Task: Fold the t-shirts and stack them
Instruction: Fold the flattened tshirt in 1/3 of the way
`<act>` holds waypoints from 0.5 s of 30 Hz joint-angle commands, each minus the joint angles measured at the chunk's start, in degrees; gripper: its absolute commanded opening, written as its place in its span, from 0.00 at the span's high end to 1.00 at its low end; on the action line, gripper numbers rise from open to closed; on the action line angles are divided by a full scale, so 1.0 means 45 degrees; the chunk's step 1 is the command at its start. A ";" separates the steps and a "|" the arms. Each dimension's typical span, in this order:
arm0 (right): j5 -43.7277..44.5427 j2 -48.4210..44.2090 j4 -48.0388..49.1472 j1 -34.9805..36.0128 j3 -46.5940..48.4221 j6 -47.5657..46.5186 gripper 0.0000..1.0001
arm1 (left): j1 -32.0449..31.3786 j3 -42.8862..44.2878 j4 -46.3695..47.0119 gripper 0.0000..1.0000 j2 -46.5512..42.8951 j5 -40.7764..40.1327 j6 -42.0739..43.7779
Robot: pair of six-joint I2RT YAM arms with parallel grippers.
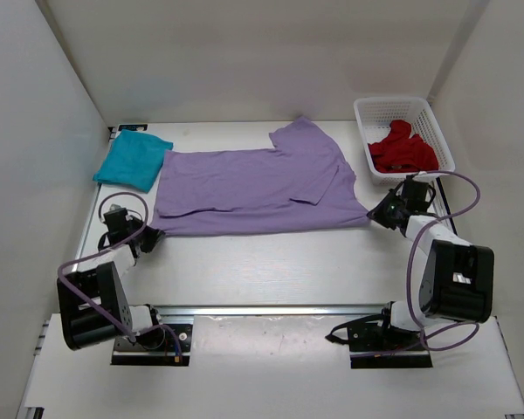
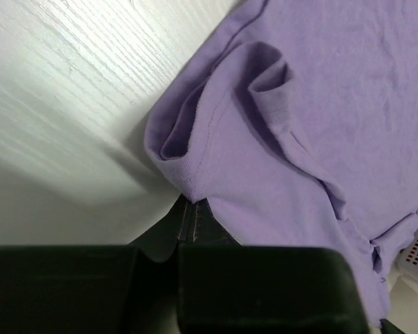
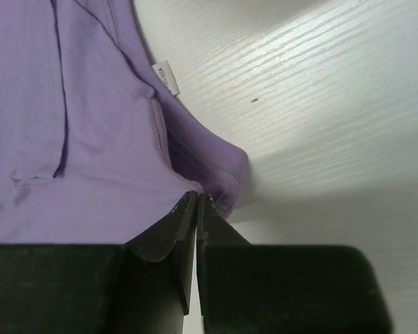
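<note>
Held left claw (image 1: 150, 236) and right claw (image 1: 377, 212) clamped on lower-frame corners of lavender t-shirt (image 1: 253, 188), starting the fold; called next for carrying both evenly toward upper frame.

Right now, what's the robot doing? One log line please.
left gripper: shut on light purple cloth t-shirt | right gripper: shut on it too | teal t-shirt: folded | dark red t-shirt: in white basket
</note>
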 commanded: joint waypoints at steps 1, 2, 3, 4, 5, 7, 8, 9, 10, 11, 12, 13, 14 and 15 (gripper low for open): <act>0.0037 -0.0812 0.0024 -0.0151 0.0069 0.0007 1.00 | 0.0241 0.0310 -0.1440 1.00 -0.1045 -0.0866 0.1055; -0.0002 -0.0929 -0.0054 -0.0210 -0.0125 0.0084 1.00 | 0.0319 0.0116 -0.1695 1.00 -0.1452 -0.0943 0.1231; -0.0002 -0.1027 -0.0093 -0.0172 -0.0281 0.0124 1.00 | 0.0416 -0.0157 -0.2026 1.00 -0.1785 -0.0809 0.1175; -0.0099 -0.1144 -0.0307 -0.0191 -0.0302 0.0047 1.00 | 0.0669 -0.0295 -0.2068 1.00 -0.2039 -0.0672 0.1232; -0.0042 -0.1339 -0.0502 -0.0191 -0.0438 0.0123 1.00 | 0.0942 -0.0567 -0.2281 1.00 -0.2371 -0.0535 0.1272; 0.0056 -0.1749 -0.0659 -0.0074 -0.0983 0.0085 1.00 | 0.1217 -0.0939 -0.2809 1.00 -0.2743 -0.0029 0.1544; 0.0153 -0.2079 -0.0757 -0.0035 -0.1160 0.0104 1.00 | 0.1063 -0.1076 -0.3217 1.00 -0.3190 -0.0065 0.1681; 0.0077 -0.2411 -0.0855 0.0101 -0.1548 0.0201 1.00 | 0.1004 -0.1232 -0.3666 1.00 -0.3600 -0.0355 0.1721; 0.0153 -0.2627 -0.0933 0.0083 -0.2016 0.0164 1.00 | 0.0771 -0.1330 -0.3748 1.00 -0.3836 -0.0455 0.1663; 0.0502 -0.3016 -0.0972 0.0179 -0.2388 0.0279 1.00 | 0.0633 -0.1525 -0.3961 0.92 -0.4322 -0.0437 0.1624; 0.0583 -0.3388 -0.0992 0.0200 -0.2585 0.0222 1.00 | 0.0671 -0.1778 -0.4195 0.80 -0.4694 -0.0398 0.1585; 0.0796 -0.3797 -0.1089 0.0065 -0.3032 0.0241 1.00 | 0.0768 -0.1974 -0.4314 0.75 -0.5104 -0.0204 0.1546; 0.0857 -0.3976 -0.1032 -0.0072 -0.3365 0.0319 1.00 | 0.0943 -0.2111 -0.4295 0.67 -0.5302 -0.0067 0.1604; 0.0877 -0.4248 -0.0973 -0.0209 -0.3465 0.0416 0.98 | 0.1157 -0.2229 -0.4334 0.58 -0.5342 0.0012 0.1662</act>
